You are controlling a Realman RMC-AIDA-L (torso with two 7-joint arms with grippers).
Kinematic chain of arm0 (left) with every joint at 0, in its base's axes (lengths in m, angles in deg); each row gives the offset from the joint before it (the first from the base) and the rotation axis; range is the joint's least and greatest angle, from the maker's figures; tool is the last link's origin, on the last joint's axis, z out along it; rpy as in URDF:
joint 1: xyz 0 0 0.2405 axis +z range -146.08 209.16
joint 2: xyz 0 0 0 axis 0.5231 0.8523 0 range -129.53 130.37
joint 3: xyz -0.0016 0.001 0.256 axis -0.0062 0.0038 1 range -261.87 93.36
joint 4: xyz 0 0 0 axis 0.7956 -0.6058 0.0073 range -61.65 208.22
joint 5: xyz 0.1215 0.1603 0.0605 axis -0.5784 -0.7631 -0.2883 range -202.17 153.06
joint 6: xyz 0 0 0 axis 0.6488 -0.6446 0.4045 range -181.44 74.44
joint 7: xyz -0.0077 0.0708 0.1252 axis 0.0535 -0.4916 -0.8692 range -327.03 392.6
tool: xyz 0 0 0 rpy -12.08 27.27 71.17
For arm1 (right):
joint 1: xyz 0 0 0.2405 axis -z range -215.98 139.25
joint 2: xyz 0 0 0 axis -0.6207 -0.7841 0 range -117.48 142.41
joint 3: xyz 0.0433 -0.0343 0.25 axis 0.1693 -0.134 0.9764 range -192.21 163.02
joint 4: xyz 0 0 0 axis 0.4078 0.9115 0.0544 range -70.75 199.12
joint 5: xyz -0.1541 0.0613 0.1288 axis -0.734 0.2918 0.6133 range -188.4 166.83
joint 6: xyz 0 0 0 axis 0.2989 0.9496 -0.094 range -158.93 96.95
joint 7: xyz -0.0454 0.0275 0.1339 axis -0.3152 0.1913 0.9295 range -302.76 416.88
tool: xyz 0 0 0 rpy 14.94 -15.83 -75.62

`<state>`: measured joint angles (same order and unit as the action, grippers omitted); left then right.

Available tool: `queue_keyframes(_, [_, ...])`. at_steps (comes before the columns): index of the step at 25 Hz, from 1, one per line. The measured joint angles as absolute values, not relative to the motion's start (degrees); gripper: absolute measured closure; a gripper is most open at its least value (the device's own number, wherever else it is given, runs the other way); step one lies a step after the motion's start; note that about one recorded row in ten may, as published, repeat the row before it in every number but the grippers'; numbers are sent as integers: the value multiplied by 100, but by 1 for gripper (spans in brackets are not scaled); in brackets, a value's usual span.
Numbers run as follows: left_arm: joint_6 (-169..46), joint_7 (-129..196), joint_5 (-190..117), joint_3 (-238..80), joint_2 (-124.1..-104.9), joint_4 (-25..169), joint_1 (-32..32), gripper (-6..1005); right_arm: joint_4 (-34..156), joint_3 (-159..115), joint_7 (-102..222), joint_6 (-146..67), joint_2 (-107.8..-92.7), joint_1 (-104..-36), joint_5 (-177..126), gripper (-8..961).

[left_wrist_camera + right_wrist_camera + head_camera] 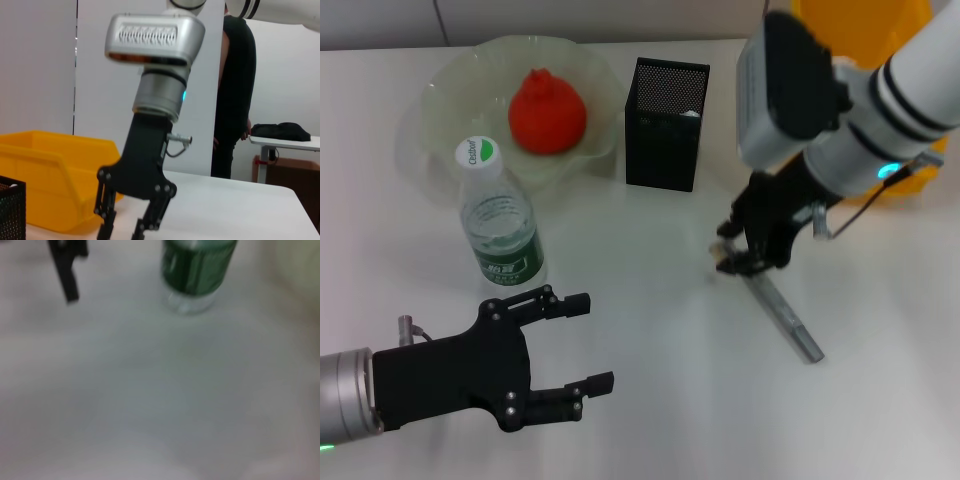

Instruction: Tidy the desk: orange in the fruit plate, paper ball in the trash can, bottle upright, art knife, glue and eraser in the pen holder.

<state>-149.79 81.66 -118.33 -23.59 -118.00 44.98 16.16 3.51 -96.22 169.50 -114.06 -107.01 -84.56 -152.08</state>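
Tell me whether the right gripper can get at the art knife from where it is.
Probably yes. The right gripper is already down at the far end of the art knife, which lies flat on open desk with nothing crowding it. The left gripper sits well clear.

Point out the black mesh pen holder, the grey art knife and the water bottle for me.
Black mesh pen holder point(664, 140), head view, front wall.
Grey metal art knife point(788, 323), head view, middle of its handle.
Clear plastic water bottle with green label point(502, 232), head view, its side above the label.
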Motion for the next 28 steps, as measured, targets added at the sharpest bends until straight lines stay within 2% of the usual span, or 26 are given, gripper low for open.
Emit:
queue_keyframes(14, [-15054, 8163, -11833, -2383, -11797, 4498, 1616, 186, -1504, -8848, 17250, -11478, -10696, -8001, -14934, 549])
queue_keyframes(28, [-15055, 8115, -11833, -2364, -11806, 4499, 1625, 186, -161, -8839, 17482, -9520, -10692, -8557, -14713, 558])
